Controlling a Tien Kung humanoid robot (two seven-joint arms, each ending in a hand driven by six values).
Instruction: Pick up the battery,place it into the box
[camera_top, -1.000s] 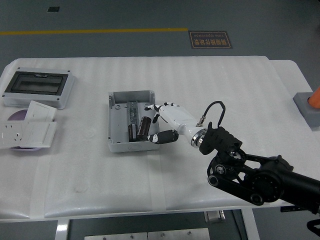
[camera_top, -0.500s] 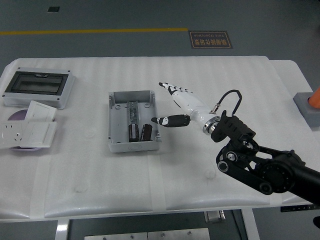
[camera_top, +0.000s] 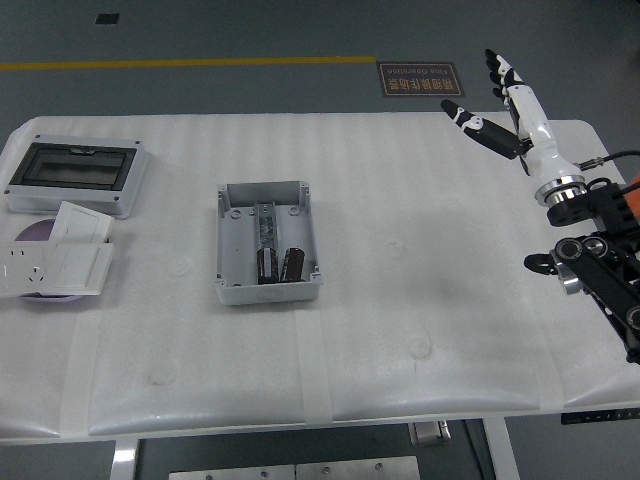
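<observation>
The battery lies inside the box, a grey open-topped enclosure just left of the frame's centre. It sits in the box's lower part, right beside a second dark cylinder, the 2 standing side by side below a metal rail that runs up the middle of the box. Nothing touches either of them.

The right hand is well apart from the box, raised at the upper right of the frame over the table's far right corner. Its fingers are spread and straight, the thumb pointing left, and it holds nothing. Its black arm enters from the right edge.

At the far left of the white table lie a grey lid with a dark window, and below it white socket plates stacked over a purple disc. An orange and grey object shows at the right edge.
</observation>
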